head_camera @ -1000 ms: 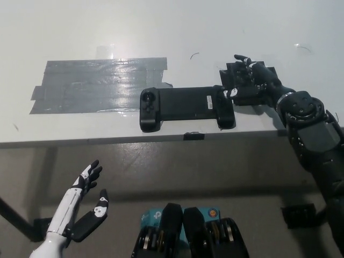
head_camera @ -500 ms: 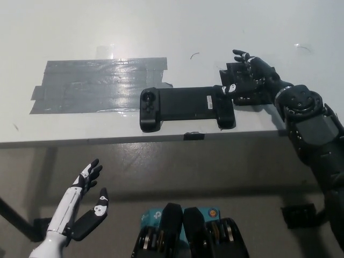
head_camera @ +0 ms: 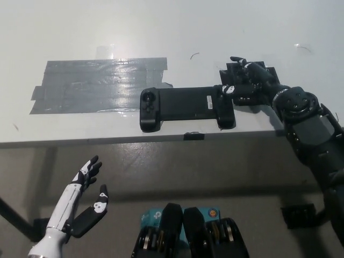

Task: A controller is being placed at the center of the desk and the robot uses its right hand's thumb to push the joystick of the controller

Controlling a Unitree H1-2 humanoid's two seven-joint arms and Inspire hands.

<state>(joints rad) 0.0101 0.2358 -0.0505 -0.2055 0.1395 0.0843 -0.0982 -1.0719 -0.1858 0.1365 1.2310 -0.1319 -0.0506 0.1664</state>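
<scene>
A long black controller lies flat near the white desk's front edge, with a round joystick on its left grip. My black right hand rests at the controller's right end, fingers spread and open. Its light-tipped thumb touches the top of the right grip, where the joystick there is hidden beneath it. My white left hand hangs open below the desk edge at the lower left, holding nothing.
A wide patch of grey tape covers the desk left of the controller. A patch of black tape lies under my right hand. A small black clip sits on the desk's front edge.
My right hand has lowered toward the desk, with the thumb still at the controller's right grip. My left hand stayed almost still.
</scene>
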